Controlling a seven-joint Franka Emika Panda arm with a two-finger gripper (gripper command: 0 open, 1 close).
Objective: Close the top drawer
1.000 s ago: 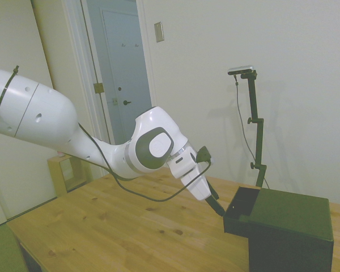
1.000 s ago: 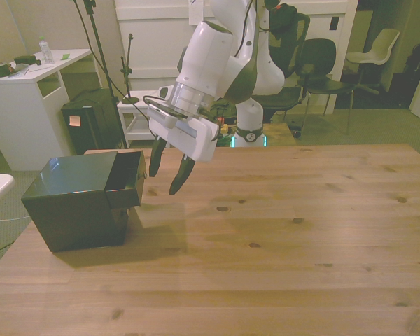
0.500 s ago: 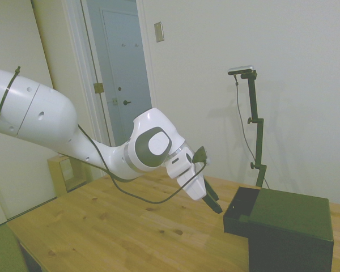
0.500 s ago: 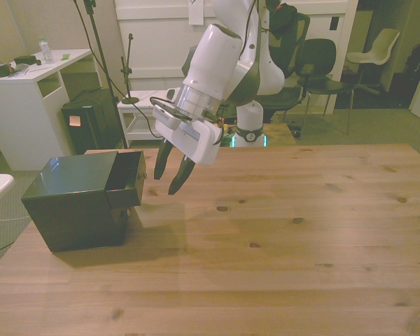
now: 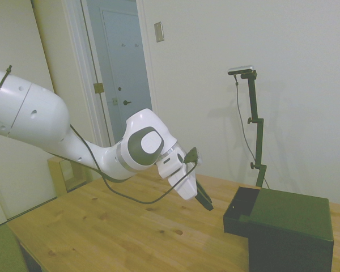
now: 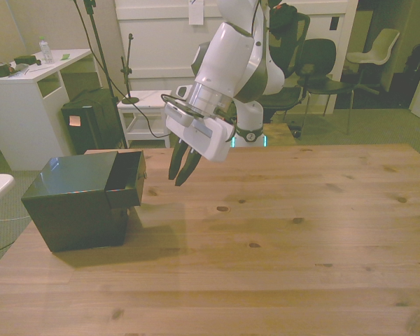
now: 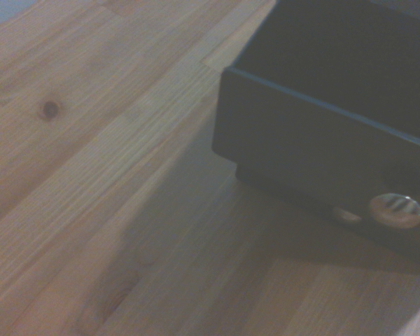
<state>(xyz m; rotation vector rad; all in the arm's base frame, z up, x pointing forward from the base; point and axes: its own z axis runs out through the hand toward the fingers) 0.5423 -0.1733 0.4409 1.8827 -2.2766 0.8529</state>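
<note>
Gripper hangs above table, fingers nearly together, holding nothing, apart from pulled-out top drawer.

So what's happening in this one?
A white Franka arm hangs its tool above the wooden table, a little to the front view's right of a small dark cabinet. The top drawer stands pulled out, its front facing the tool. The fingers are nearly together, holding nothing and not touching the drawer.
</note>
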